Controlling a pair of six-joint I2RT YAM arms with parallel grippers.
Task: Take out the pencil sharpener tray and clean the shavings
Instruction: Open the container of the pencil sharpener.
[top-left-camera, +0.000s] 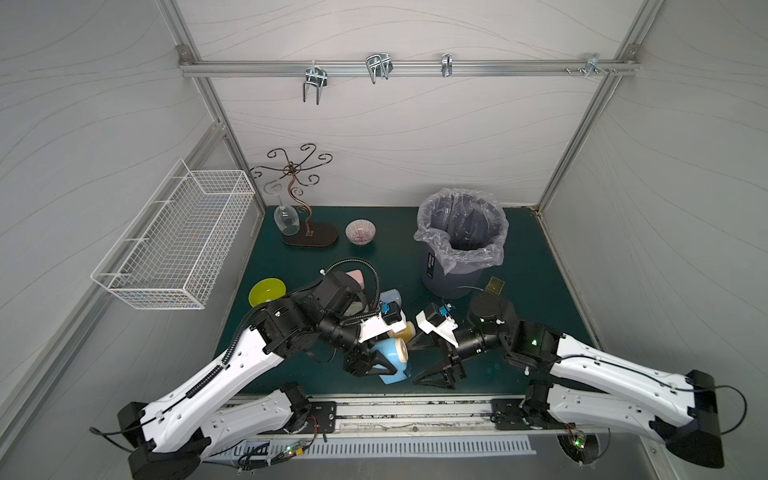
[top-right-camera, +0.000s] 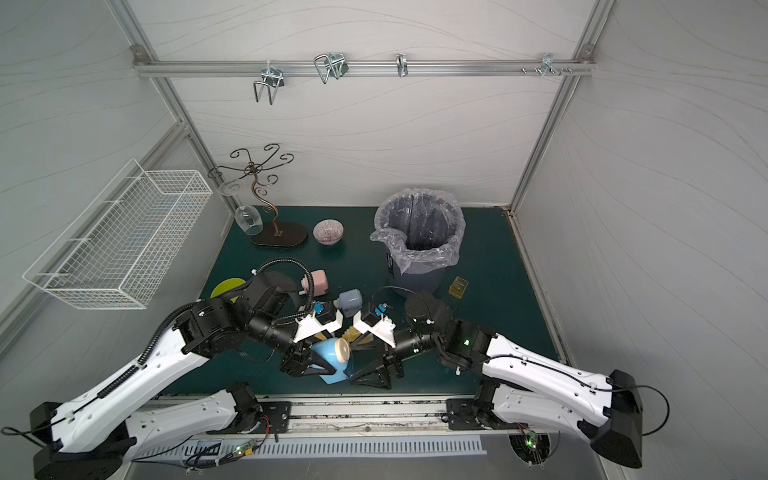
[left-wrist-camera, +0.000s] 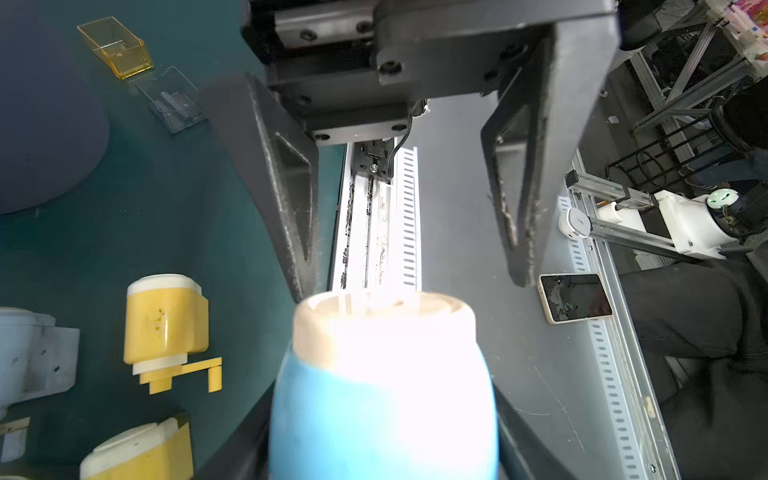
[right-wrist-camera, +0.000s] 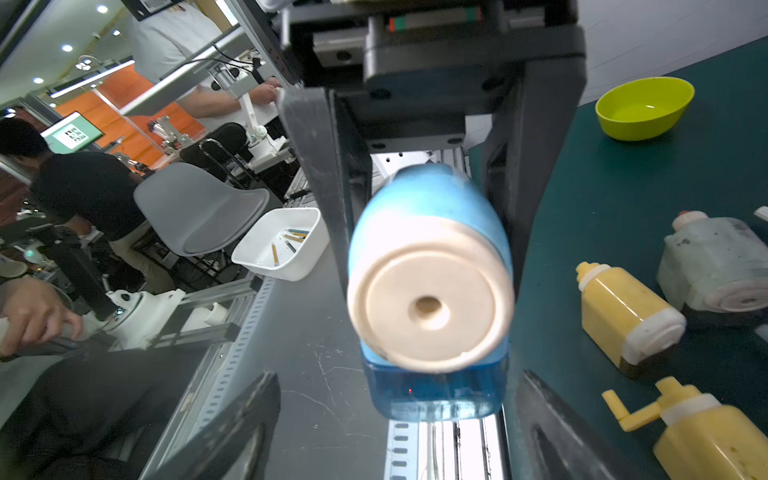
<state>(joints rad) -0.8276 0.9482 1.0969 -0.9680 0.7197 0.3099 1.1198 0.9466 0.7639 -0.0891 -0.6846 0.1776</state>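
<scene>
Sharpener (top-left-camera: 392, 359) hangs before the bin (top-left-camera: 440, 278) in both top views, clamped by the left gripper (top-left-camera: 380, 365); the right gripper (top-left-camera: 413, 362) gapes empty alongside. Left wrist view: a yellow tray (left-wrist-camera: 114, 48) lies near the bin. Right wrist view: the blue tray (right-wrist-camera: 436, 395) looks unpulled; shavings unseen.

A robotics laboratory is shown: a test cell is framed in aluminium extrusion (top-left-camera: 399, 66) and lined with white panels (top-left-camera: 415, 137), and a left robot arm (top-left-camera: 216, 374) and a right robot arm (top-left-camera: 615, 370) are mounted at the edge of a green mat (top-left-camera: 519, 316). Beyond the cell, in the right wrist view, a seated worker (right-wrist-camera: 79, 187), a lit monitor (right-wrist-camera: 72, 133), a grey chair (right-wrist-camera: 203, 212) and another white robot rig (right-wrist-camera: 141, 307) are seen.
</scene>
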